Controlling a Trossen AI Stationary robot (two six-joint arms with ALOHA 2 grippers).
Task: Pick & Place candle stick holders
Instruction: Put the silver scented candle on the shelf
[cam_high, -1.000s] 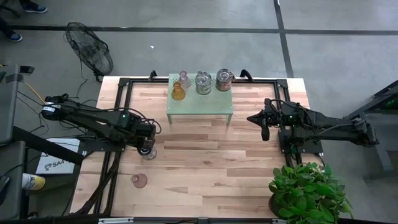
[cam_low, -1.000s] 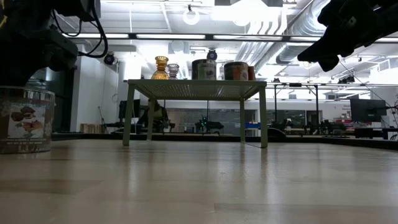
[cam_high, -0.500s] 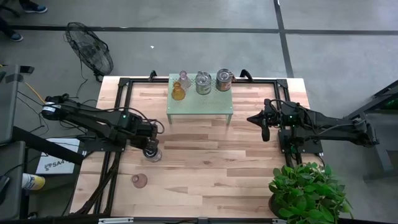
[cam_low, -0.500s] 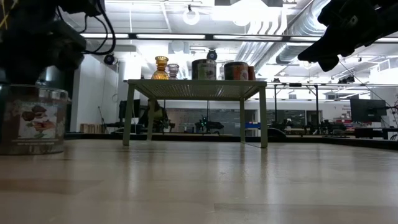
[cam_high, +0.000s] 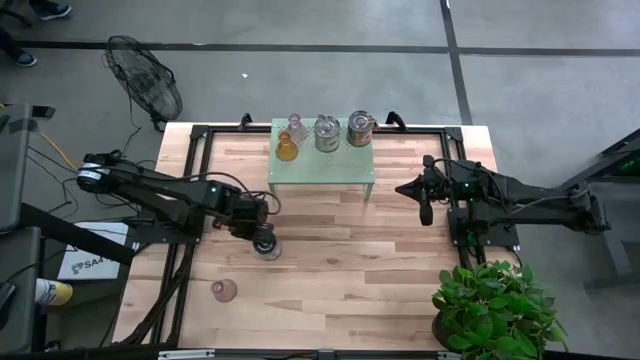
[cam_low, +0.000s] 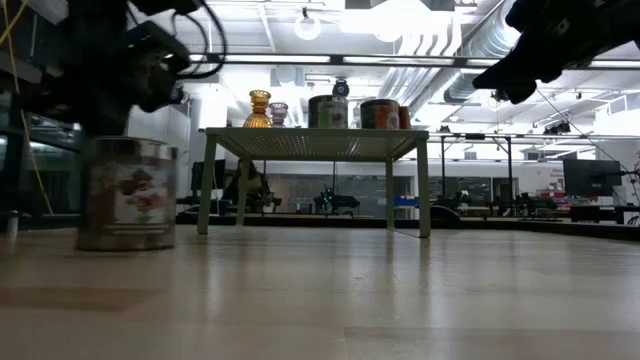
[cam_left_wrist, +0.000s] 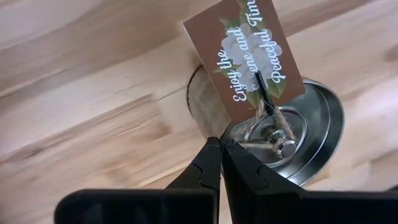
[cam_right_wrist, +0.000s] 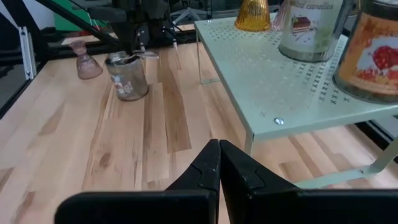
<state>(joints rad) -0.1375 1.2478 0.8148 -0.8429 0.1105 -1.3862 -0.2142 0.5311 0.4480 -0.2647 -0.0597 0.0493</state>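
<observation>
My left gripper (cam_high: 262, 238) points down over a silvery lidded candle stick holder (cam_high: 268, 246) on the wooden table and is shut at its top (cam_left_wrist: 219, 143). A brown printed tag (cam_left_wrist: 245, 53) is tied to the lid with twine. A pinkish glass holder (cam_high: 224, 290) stands on its base near the front left. On the pale green stand (cam_high: 322, 165) at the back stand an amber holder (cam_high: 287, 149), a clear one (cam_high: 295, 125) and two silvery ones (cam_high: 326, 132) (cam_high: 360, 127). My right gripper (cam_high: 400, 188) hovers shut to the right of the stand, touching nothing. My left gripper comes from above, slanting down, its shut fingertips (cam_left_wrist: 211, 155) meeting at the edge of the holder's lid, beside the twine (cam_left_wrist: 252, 142) and under the tag. The fingers hide what lies between the tips. The holder stands upright (cam_low: 127, 193). I cannot tell whether its base touches the table.
The stand's legs (cam_low: 205, 190) and perforated top take up the back middle of the table. A potted plant (cam_high: 495, 305) sits at the front right corner. A black frame (cam_high: 190, 200) borders the table's left side. Bare wood (cam_high: 350, 260) lies between the arms.
My left gripper has gone toward the table's right edge and tipped to point more steeply down. The silvery holder has travelled upright with it, away from the left edge toward the table's middle. The pinkish holder has stayed in place.
</observation>
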